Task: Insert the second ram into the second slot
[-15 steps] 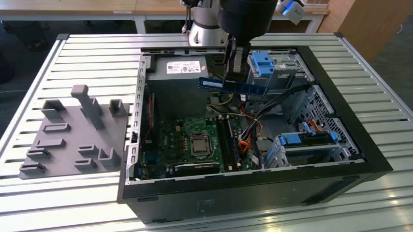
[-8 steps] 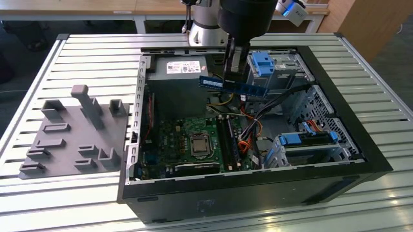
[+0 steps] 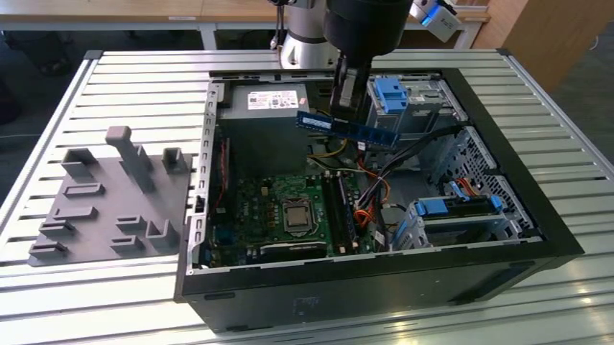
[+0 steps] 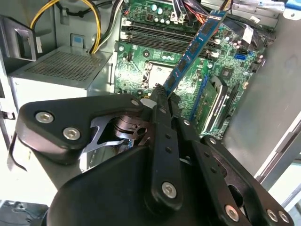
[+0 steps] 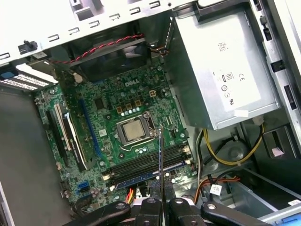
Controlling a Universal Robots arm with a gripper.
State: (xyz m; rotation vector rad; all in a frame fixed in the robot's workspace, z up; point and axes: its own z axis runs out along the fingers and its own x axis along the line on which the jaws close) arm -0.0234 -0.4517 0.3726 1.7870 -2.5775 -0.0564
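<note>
The black gripper (image 3: 346,108) pinches the long, flat blue second ram (image 3: 369,132) above the far side of the case (image 3: 384,295); it lies crosswise to the dark slots (image 3: 336,205). Lowered unaligned, it could jam.

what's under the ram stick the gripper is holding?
The second ram, clamped in the gripper, hangs above the motherboard inside the open case. In the first wrist view its edge crosses the memory slots, hiding a thin strip of them.

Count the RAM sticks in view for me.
2. The second ram is clamped in the gripper above the open case; another blue stick looks seated in a motherboard slot. Others may be hidden.
</note>
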